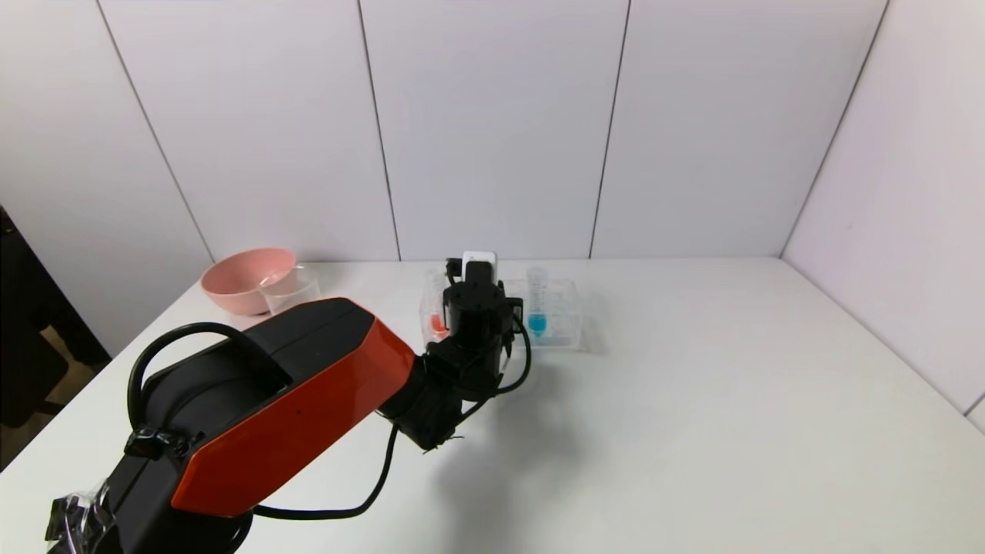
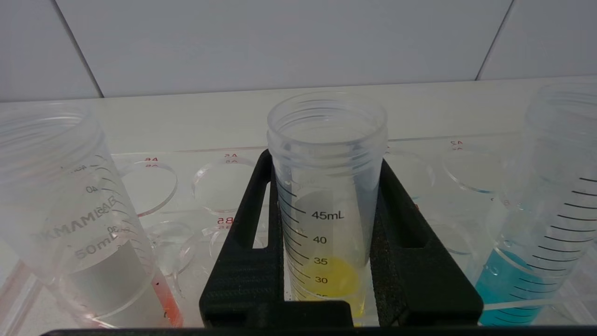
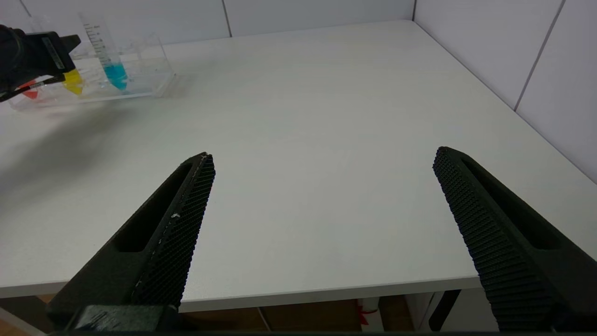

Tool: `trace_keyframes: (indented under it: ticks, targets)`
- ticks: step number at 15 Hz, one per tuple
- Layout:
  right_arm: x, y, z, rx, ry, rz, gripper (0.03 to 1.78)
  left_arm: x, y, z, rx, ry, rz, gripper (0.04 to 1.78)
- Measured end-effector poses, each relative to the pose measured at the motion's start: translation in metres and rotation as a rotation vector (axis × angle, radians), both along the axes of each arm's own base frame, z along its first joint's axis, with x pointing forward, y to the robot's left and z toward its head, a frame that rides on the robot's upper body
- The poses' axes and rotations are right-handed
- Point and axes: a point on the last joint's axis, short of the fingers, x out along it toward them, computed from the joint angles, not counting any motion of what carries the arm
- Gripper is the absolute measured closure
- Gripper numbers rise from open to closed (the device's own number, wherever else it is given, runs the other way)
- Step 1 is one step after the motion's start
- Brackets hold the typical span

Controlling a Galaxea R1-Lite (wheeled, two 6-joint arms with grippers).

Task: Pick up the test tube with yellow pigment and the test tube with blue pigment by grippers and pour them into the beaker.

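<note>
The yellow-pigment test tube [image 2: 326, 186] stands upright in the clear rack [image 1: 565, 319], with yellow liquid in its tip. My left gripper [image 2: 326, 158] is shut on it, one black finger pressed against each side; in the head view my left gripper [image 1: 477, 296] hides this tube. The blue-pigment test tube [image 1: 536, 304] stands in the rack just right of it, and also shows in the left wrist view [image 2: 536, 233]. The beaker [image 1: 291, 288] stands at the far left, against the pink bowl. My right gripper [image 3: 322, 154] is open and empty above the table's front edge.
A pink bowl [image 1: 246, 278] sits at the back left. A red-liquid tube [image 2: 84, 233] leans in the rack on the other side of the yellow one. Walls close the back and right of the white table [image 1: 731, 385].
</note>
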Motion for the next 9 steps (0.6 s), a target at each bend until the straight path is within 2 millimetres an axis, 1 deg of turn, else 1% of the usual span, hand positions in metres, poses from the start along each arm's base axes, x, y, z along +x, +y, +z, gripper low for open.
trace_keyframes:
  ticks: [5, 9]
  targets:
    - [0.000, 0.000, 0.000, 0.000, 0.000, 0.000, 0.10, -0.001, 0.001, 0.005, 0.004, 0.004, -0.001, 1.30]
    - [0.000, 0.000, 0.000, 0.000, 0.000, 0.000, 0.10, -0.005, 0.001, 0.019, 0.004, 0.005, -0.003, 1.30]
